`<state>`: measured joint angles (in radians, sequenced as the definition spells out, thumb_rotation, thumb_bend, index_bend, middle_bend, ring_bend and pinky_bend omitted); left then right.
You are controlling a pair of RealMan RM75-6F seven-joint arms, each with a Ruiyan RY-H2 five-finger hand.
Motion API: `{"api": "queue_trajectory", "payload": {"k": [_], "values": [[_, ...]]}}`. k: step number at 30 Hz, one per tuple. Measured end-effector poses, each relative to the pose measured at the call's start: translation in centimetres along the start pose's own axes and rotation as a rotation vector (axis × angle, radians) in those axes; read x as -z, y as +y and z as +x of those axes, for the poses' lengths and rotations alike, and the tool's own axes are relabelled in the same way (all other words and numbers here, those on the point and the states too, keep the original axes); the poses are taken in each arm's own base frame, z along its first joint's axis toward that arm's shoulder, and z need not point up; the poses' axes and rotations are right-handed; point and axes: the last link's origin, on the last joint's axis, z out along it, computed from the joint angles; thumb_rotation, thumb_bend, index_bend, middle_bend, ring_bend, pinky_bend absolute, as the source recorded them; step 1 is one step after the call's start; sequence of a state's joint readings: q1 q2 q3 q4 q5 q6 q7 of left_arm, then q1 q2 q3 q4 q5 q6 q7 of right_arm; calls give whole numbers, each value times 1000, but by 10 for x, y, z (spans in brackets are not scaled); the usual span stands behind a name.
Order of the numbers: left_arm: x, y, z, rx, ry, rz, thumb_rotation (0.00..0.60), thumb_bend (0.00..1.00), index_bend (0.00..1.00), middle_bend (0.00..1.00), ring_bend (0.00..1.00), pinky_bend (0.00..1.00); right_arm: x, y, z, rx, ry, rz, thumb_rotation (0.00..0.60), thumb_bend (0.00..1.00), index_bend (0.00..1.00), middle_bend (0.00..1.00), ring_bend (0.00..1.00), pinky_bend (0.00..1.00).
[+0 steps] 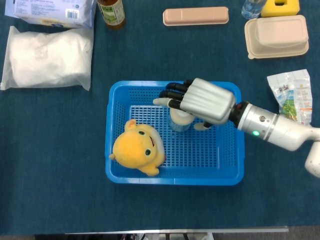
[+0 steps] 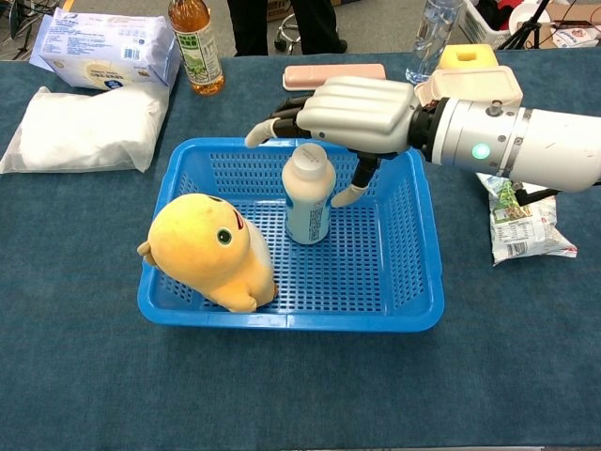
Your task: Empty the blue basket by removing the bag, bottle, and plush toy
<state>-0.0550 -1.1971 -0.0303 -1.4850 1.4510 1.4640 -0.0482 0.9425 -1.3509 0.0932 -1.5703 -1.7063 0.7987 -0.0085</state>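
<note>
The blue basket (image 1: 175,178) (image 2: 291,320) holds a white bottle (image 2: 308,199) standing upright and a yellow plush toy (image 1: 138,148) (image 2: 208,249) at its front left. My right hand (image 1: 201,100) (image 2: 349,114) hovers over the bottle's cap with fingers spread, thumb beside the bottle's right shoulder, holding nothing. From the head view the hand hides part of the bottle (image 1: 178,122). A green-and-white snack bag (image 1: 291,95) (image 2: 518,218) lies on the table right of the basket. The left hand is not visible.
A white pillow pack (image 1: 47,57), a tissue pack (image 1: 50,11) and a tea bottle (image 1: 111,12) sit at the back left. A pink case (image 1: 195,16), a beige lunch box (image 1: 276,36) and a water bottle (image 2: 430,38) stand at the back right.
</note>
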Motion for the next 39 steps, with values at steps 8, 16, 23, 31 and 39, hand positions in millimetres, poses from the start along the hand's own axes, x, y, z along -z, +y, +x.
{"api": "queue_trajectory", "payload": {"k": [8,16,23,31,39], "values": [[3,-3,-1,6,-1,8,600,352,285,184,194,426,-12,-3,-4,36,-11,15,600,0,223,206,168,432],[5,-4,-1,9,-2,14,600,352,285,184,194,425,-15,-3,-8,46,-36,14,600,0,262,233,168,433],[5,-5,-2,10,-3,16,600,352,285,184,194,426,-17,-4,-10,46,-52,15,600,0,278,256,169,434],[7,-7,-2,11,-3,22,600,352,285,184,194,426,-18,-4,-14,48,-70,13,600,0,319,296,222,485],[9,-8,-2,13,-3,26,600,352,285,184,194,426,-19,-3,-15,53,-76,7,600,62,384,360,320,601]]}}
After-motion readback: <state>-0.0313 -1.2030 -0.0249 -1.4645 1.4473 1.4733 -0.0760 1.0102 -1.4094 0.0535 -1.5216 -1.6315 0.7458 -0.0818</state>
